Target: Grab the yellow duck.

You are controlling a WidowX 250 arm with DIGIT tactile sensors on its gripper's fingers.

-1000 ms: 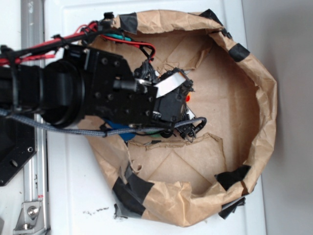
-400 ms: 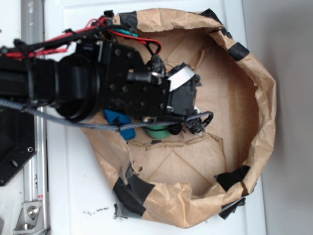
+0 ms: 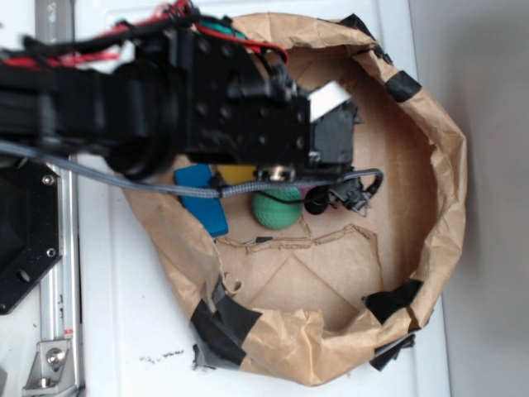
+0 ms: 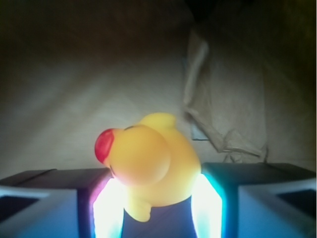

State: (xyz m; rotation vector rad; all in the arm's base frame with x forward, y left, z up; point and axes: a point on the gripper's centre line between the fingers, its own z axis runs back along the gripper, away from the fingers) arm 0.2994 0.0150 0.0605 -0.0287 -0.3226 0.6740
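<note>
The yellow duck (image 4: 148,163) fills the middle of my wrist view: a rounded yellow body with a red-orange beak pointing left, sitting between the two brightly lit fingers (image 4: 106,208) of the tool (image 4: 153,210). Both fingers press against its sides, so I read the tool as clenched on the duck. Behind it I see only dim brown paper, which suggests the duck hangs clear of the floor, though I cannot be sure

In the exterior view the duck itself is hidden under the black arm (image 3: 165,116) and wrist housing. The arm reaches in from the left over a shallow nest of crumpled brown paper (image 3: 430,165) patched with black tape, which rests on the white tabletop (image 3: 124,314). Just below the tool lies a green ball (image 3: 276,210), and to its left a blue block (image 3: 202,197) with a sliver of a darker yellow thing (image 3: 237,174) beside it. A grey braided cable (image 3: 99,169) and red wires (image 3: 50,54) trail along the arm

My worry is the grip. The fingers meet the duck low on its curved, soft body, and most of its bulk sits above the contact line. I judge that a quick lift or swing could let it roll or squirt out. The raised paper wall is also close by, so a sideways move could snag it and knock the duck loose
</note>
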